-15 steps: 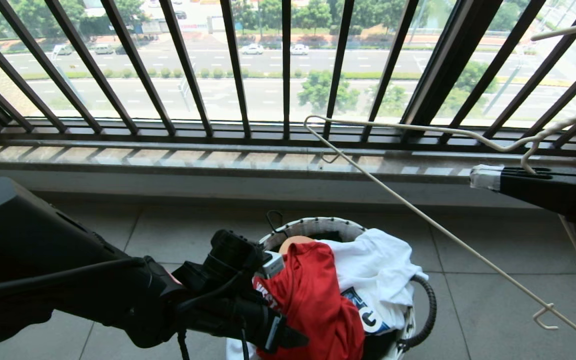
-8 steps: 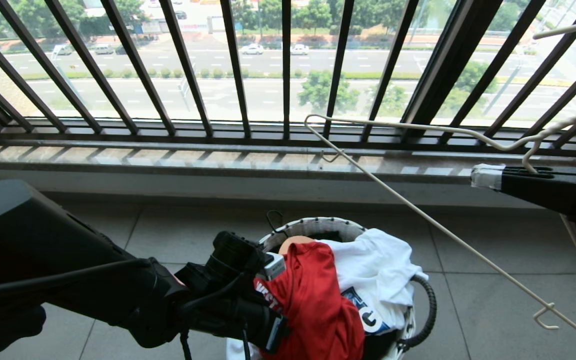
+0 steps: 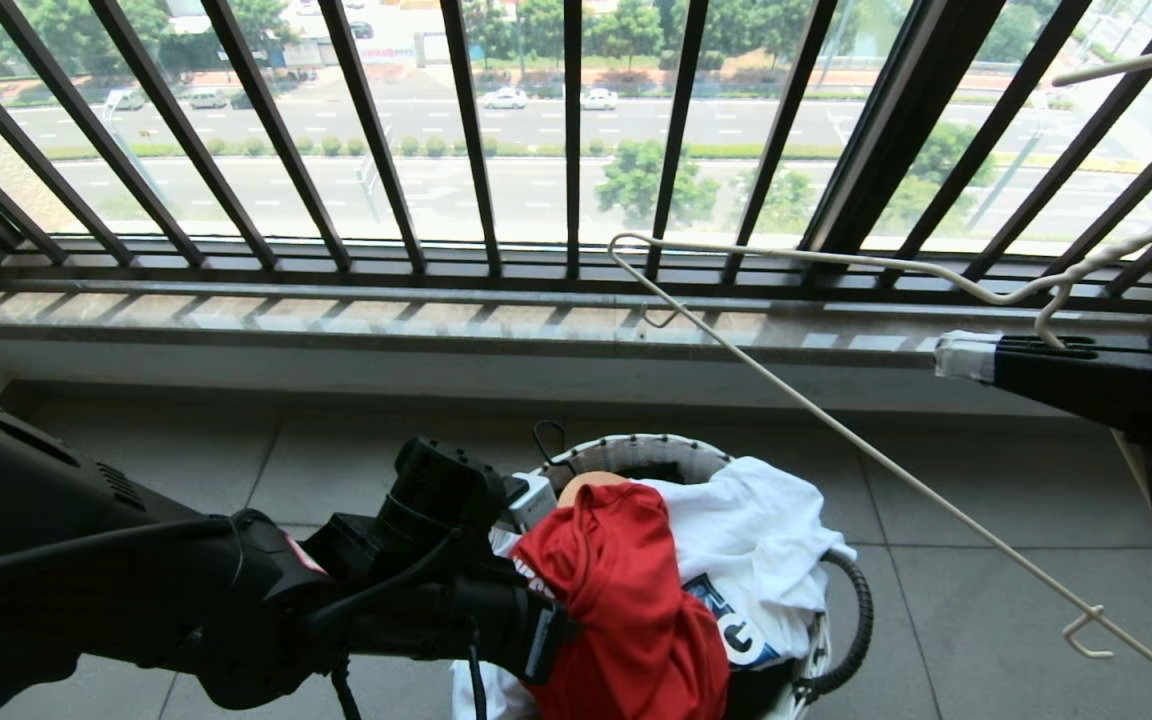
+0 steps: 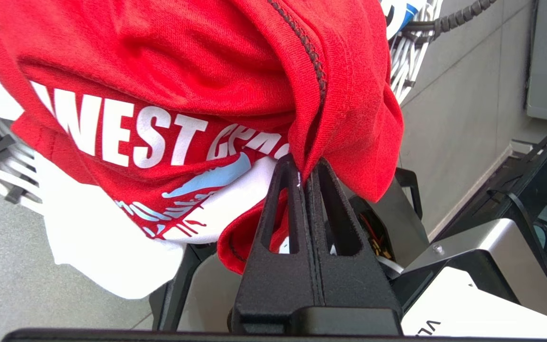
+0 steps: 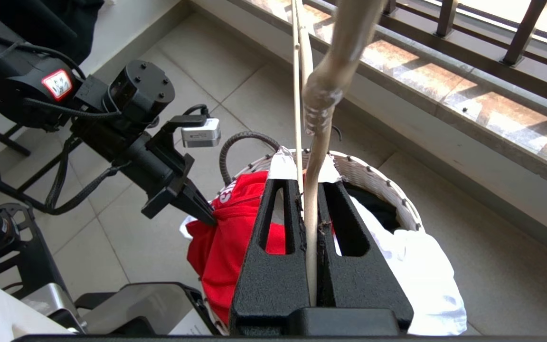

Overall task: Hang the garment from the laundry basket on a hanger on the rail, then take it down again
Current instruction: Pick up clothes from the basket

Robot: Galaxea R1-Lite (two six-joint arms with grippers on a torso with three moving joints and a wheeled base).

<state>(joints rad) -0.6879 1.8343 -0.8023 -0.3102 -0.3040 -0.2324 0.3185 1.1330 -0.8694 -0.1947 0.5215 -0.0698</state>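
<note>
A: Item, shirt (image 3: 626, 590): red, heaped at the basket (image 3: 636, 452) top, over a white tee (image 3: 756, 550). How do you lift it?

B: Your left gripper (image 4: 306, 168) is clenched on a fold by the seam. I judge the hold thin; raise slowly, straight up, watching for slip.

A: Position?

B: Shirt at the claw's 3 o'clock, touching. Right gripper (image 5: 307, 190) grasps the hanger (image 3: 896, 470) at the basket's 2 o'clock, well apart.
</note>
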